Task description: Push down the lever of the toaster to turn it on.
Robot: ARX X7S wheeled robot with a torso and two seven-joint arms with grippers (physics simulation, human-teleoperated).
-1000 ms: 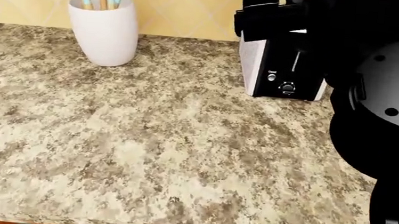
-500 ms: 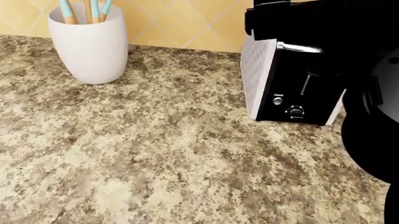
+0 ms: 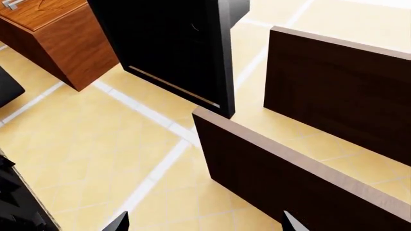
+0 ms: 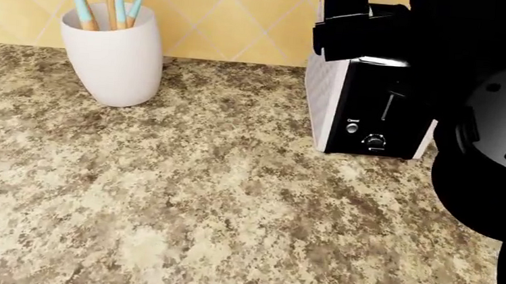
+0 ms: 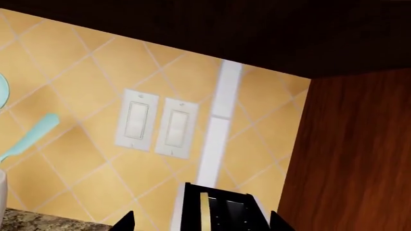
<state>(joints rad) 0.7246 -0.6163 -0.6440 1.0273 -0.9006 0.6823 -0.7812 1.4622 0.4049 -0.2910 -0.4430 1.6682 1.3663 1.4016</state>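
The toaster [image 4: 334, 97] stands at the back right of the counter, with a glossy black face, a white dimpled side and a small round dial [image 4: 375, 142]. A thin vertical slot [image 4: 386, 109] runs down its face. The lever [image 4: 393, 94] is a small dark tab at the slot's top, hard to tell from my black arm. My right gripper [image 4: 343, 27] hangs over the toaster's top, apart from the lever. In the right wrist view it [image 5: 200, 224] is open, with the toaster's top [image 5: 222, 211] between its fingertips. My left gripper [image 3: 202, 224] is open and empty, in front of the tiled wall.
A white jar [image 4: 113, 53] with turquoise utensils stands at the back left of the granite counter [image 4: 185, 198]. Wall switches [image 5: 157, 122] and a wooden cabinet side [image 5: 359, 154] lie behind the toaster. Dark wooden shelves hang on the wall ahead of my left gripper.
The head view shifted a second ago, so the jar and toaster now look larger and lower. In the last half second my right gripper shifted only slightly above the toaster.
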